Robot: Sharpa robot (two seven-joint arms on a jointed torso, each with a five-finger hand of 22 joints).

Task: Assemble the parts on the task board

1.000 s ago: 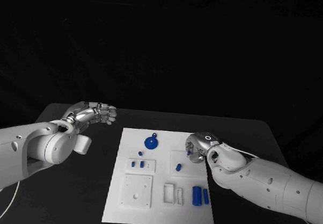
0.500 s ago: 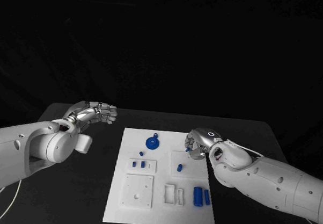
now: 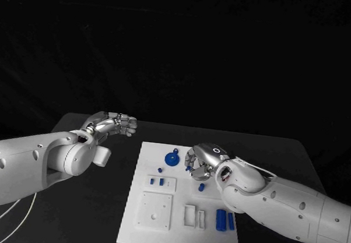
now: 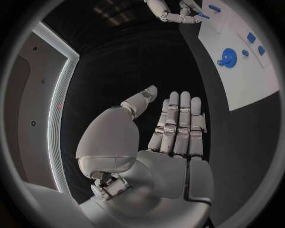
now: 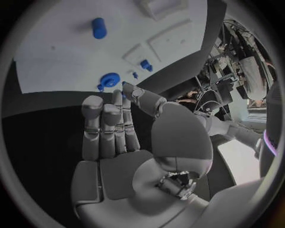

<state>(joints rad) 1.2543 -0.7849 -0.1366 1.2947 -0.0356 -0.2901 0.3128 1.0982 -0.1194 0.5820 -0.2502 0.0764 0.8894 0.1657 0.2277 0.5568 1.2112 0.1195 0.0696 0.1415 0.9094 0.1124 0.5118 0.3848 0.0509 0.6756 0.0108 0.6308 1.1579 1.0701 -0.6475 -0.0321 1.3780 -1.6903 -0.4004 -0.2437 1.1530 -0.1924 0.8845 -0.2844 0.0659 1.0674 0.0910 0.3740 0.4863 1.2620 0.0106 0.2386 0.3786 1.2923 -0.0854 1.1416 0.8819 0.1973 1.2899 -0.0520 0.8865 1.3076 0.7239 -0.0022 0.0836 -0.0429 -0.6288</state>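
White board (image 3: 176,239) flat on the black tabletop (image 3: 282,156), long axis running away from the robot.

Right hand (image 3: 203,162) over the far half of the board, palm turned down toward it. Pinched between thumb and a fingertip: a small part (image 3: 189,168), blue, too little of it showing to tell which way it points. Other fingers bent and close together.

Just beside that hand, toward the board's left edge, a round part (image 3: 171,158) lying flat, its small tab pointing to the far edge. Nearer the robot from it, two pegs (image 3: 157,181) side by side in a raised white block. Well nearer the robot than the hand, by the right edge, two cylinders (image 3: 224,220) lying parallel and almost touching, long axes along the board's length.

Left hand (image 3: 116,124) off the board, above the tabletop beyond the far left corner, well apart from every part. Holding nothing.

Head view: left fingers look bunched. Left wrist view: same hand (image 4: 172,128) with fingers straight and side by side, thumb standing off, palm bare; also the small part (image 4: 202,15) poking out from the right hand's fingertips (image 4: 189,19). Right wrist view: thumb bent across toward the fingers, with the round part (image 5: 109,79) just past them.
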